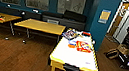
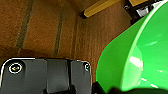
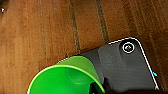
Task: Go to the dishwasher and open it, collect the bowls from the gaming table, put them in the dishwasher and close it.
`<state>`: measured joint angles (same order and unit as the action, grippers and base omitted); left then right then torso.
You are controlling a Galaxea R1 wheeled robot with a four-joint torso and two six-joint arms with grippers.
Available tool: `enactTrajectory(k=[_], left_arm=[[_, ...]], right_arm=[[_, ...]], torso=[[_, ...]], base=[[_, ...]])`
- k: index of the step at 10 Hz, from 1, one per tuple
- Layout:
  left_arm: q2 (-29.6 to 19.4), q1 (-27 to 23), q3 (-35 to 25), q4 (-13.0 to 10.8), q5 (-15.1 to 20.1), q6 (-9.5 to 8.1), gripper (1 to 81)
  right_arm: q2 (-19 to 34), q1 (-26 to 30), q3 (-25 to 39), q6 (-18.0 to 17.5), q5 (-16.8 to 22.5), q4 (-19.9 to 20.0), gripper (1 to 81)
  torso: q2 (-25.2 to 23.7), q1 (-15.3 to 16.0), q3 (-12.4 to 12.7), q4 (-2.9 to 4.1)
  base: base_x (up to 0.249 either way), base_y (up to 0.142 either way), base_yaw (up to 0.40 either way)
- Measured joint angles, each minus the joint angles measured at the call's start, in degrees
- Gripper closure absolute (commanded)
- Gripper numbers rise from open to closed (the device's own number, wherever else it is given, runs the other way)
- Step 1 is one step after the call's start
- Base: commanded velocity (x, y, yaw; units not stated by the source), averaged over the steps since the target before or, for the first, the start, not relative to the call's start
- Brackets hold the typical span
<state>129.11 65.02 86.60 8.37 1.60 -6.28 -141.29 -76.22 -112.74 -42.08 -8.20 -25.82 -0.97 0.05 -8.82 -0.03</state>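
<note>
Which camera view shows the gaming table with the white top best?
The head view shows it best: the whole gaming table, with its white top, yellow edge and board-game boxes at the far end. The left wrist view catches what seems a yellow leg beyond a green bowl. The right wrist view shows wooden floor.

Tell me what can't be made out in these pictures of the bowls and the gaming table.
- Large green bowl, left wrist view: cut off by the picture edge; what grips it is hidden behind the robot's dark plate.
- Smaller green bowl, right wrist view: lower part cut off; grip hidden likewise.
- Gaming table, head view: an orange thing beside the board-game boxes is too blurred to identify.
</note>
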Motion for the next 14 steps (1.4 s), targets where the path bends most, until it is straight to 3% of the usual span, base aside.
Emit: enactTrajectory(k=[10, 14], left_arm=[[4.5, 2.9, 6.0, -2.2, -0.5, 0.00, 81.1], [5.1, 3.6, 6.5, -3.0, -0.4, 0.00, 81.1]], right_arm=[[-8.0, -2.2, -12.2, 0.0, 1.7, -2.5, 81.1], [-11.8, -3.8, -17.9, 0.0, 2.5, -4.4, 81.1]], torso=[[0.0, 0.0, 0.0, 0.00], [-0.1, -0.1, 0.1, 0.00]], base=[[-0.157, 0.000, 0.000], [-0.046, 0.000, 0.000]])
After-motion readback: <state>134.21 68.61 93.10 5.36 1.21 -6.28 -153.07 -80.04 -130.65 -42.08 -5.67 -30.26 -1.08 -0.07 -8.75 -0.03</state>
